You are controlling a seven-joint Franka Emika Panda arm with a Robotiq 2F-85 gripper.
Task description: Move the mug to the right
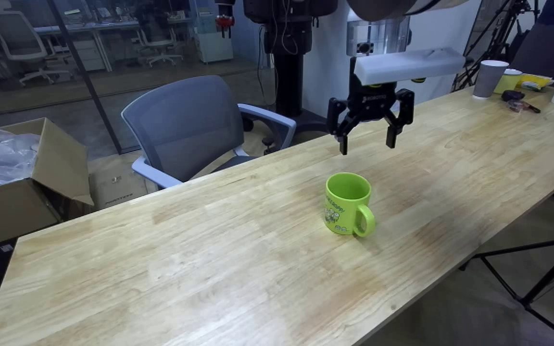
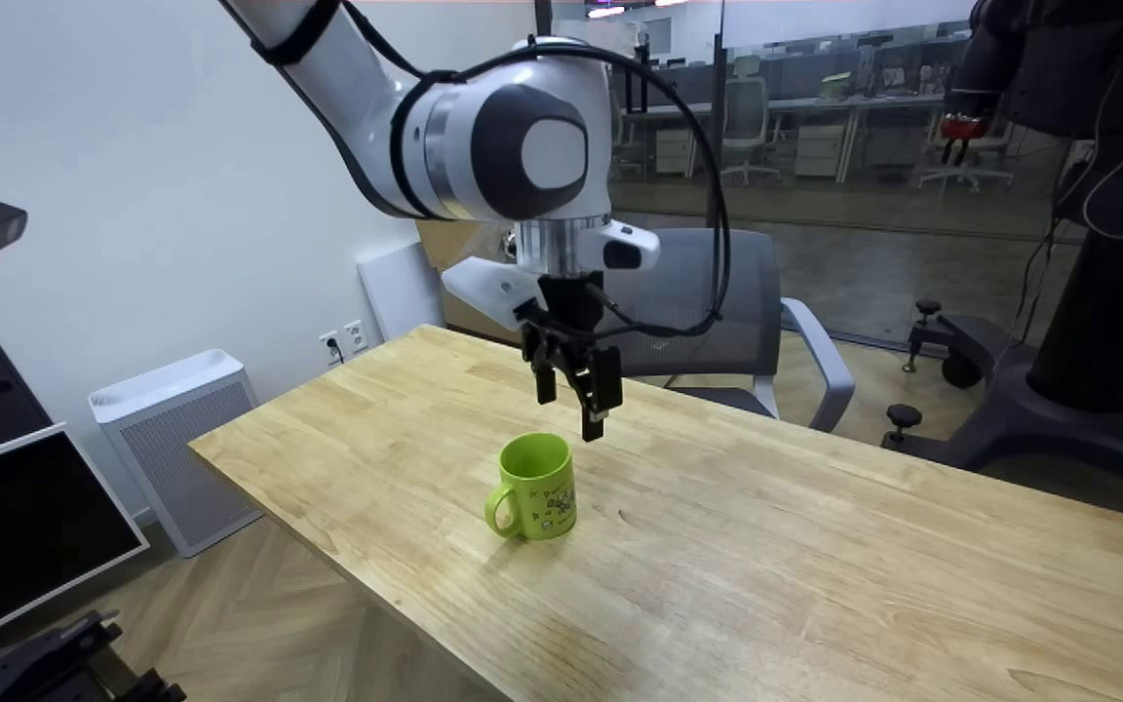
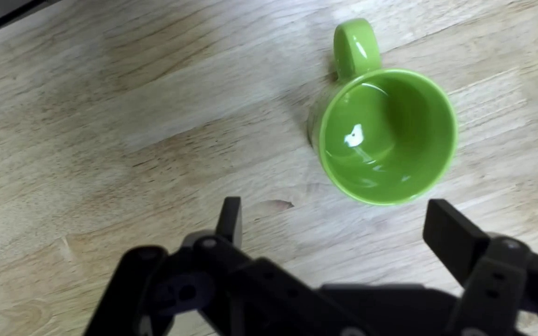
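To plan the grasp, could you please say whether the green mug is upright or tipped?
Upright: both exterior views show the green mug standing with its rim upward.

Both exterior views: down across table [image 1: 238,269] toward chair [image 1: 185,125] | wrist: close overhead (all share mug [image 1: 346,209])

The wooden table [image 1: 258,259] carries a lime-green mug [image 1: 346,206]; well apart, cups [image 1: 490,80] and perhaps a packet [image 1: 535,81].

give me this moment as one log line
gripper: open, above table, holding nothing | mug: upright on table, empty | contact: gripper and mug apart
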